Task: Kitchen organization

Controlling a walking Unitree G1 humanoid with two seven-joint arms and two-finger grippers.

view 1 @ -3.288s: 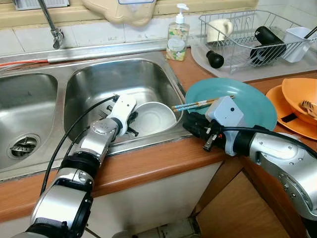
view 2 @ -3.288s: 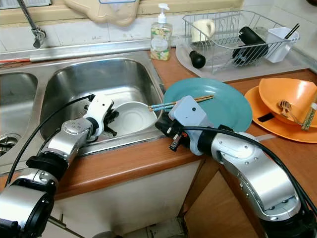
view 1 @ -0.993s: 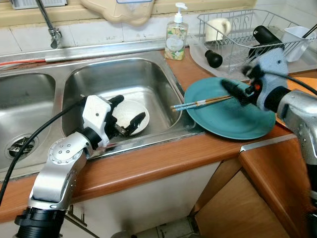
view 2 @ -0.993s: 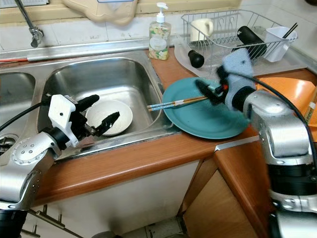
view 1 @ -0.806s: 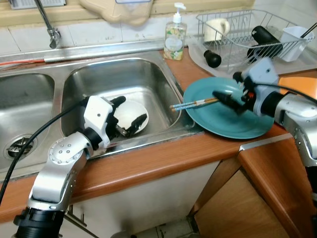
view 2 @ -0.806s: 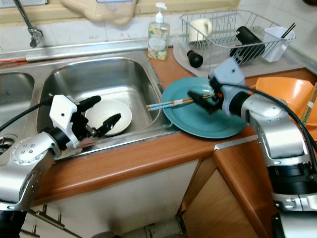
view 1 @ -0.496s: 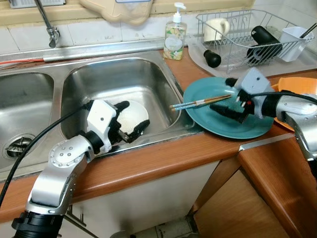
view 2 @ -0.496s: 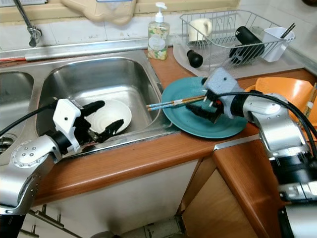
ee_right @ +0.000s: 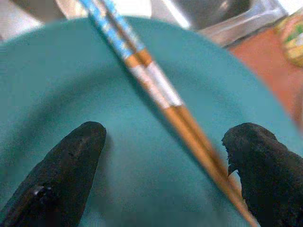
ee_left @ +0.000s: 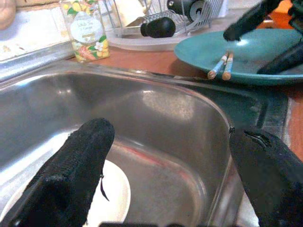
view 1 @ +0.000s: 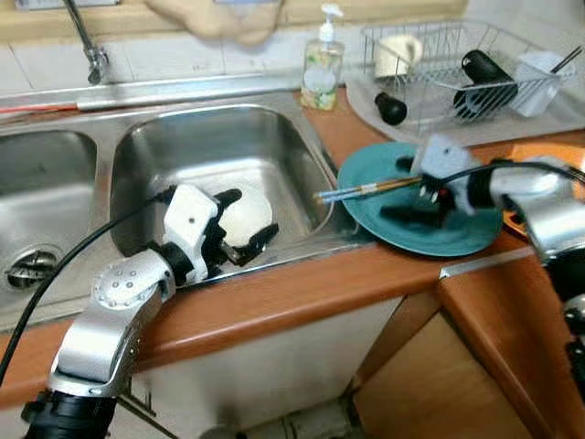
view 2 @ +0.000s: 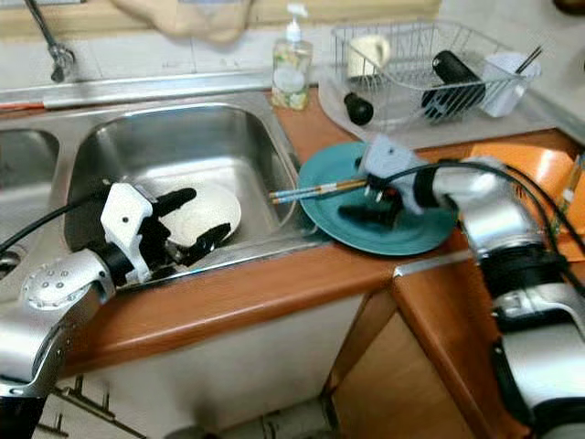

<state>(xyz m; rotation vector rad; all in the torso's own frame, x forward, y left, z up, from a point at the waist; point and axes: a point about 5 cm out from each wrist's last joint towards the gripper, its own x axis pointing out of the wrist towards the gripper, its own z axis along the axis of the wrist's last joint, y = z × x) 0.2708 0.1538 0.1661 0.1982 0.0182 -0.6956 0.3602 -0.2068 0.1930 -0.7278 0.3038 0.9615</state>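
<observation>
Over the teal plate (view 1: pixel 457 233), the right tool (ee_right: pixel 161 175) spreads apart astride the chopsticks (ee_right: pixel 156 87); left tool (view 1: pixel 239 222) gapes above the sink bowl (view 1: pixel 245 218).

Shiny metal sink (view 1: pixel 274 137), glossy teal plate (view 1: pixel 466 233), wooden surface (view 1: pixel 302 293).
Smooth wooden chopsticks (ee_right: pixel 156 90) with painted blue ends are lying on the plate; a wire metal rack (view 1: pixel 439 91) is gleaming behind.
</observation>
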